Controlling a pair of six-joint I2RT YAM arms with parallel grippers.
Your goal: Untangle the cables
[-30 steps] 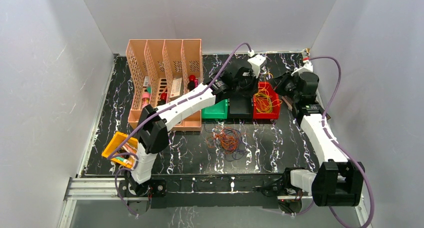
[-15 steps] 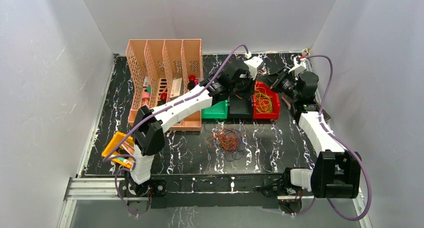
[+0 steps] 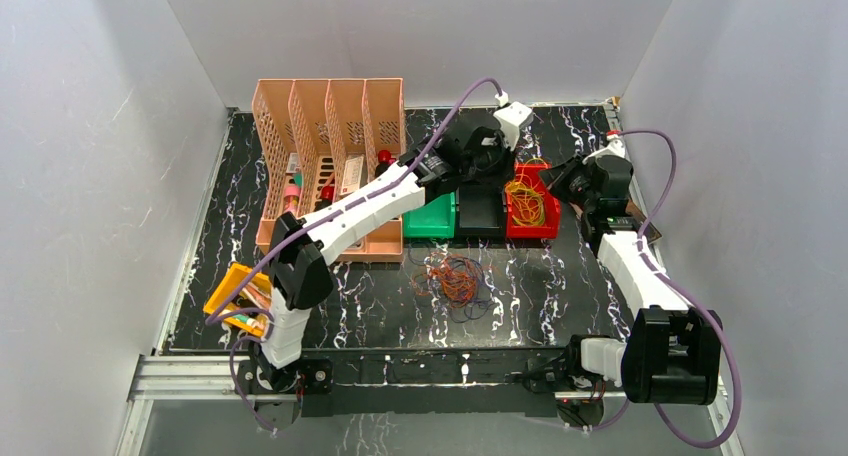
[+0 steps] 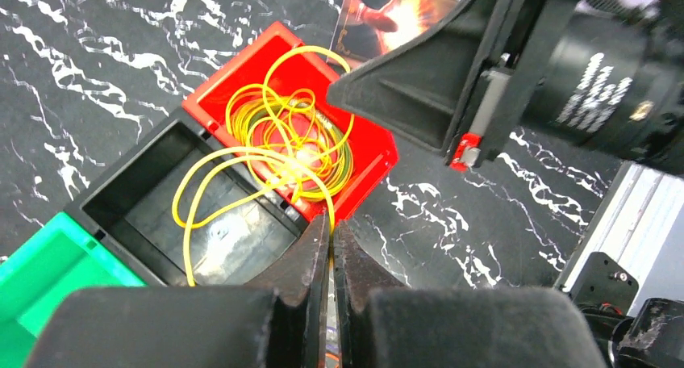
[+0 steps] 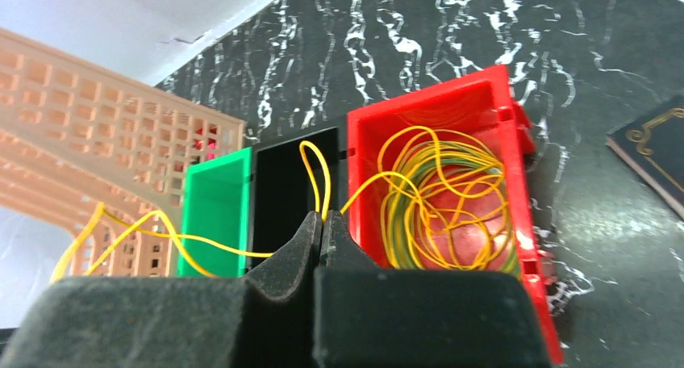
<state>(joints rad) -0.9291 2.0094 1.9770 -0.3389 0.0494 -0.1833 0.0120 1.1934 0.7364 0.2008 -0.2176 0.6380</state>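
Note:
A tangle of orange, red and dark cables (image 3: 455, 279) lies on the black marble table. More yellow cables (image 3: 524, 202) are coiled in the red bin (image 3: 548, 212). My left gripper (image 3: 492, 176) hovers over the black bin and red bin. In the left wrist view it (image 4: 331, 223) is shut on a yellow cable (image 4: 242, 156) that loops across the black bin (image 4: 121, 198) from the coil in the red bin (image 4: 373, 146). My right gripper (image 3: 562, 180) is just right of the red bin. The right wrist view shows it (image 5: 323, 217) shut on a yellow cable (image 5: 319, 170) leading to the coil (image 5: 448, 202).
A green bin (image 3: 432, 219) and a black bin (image 3: 481, 214) sit left of the red one. A peach file organizer (image 3: 330, 156) stands at the far left. A yellow tray (image 3: 236, 294) is at the near left. A dark book (image 5: 657, 154) lies right of the bins.
The left wrist has stayed over the bins. The right gripper has pulled a little down and nearer. Both stay shut on yellow cable.

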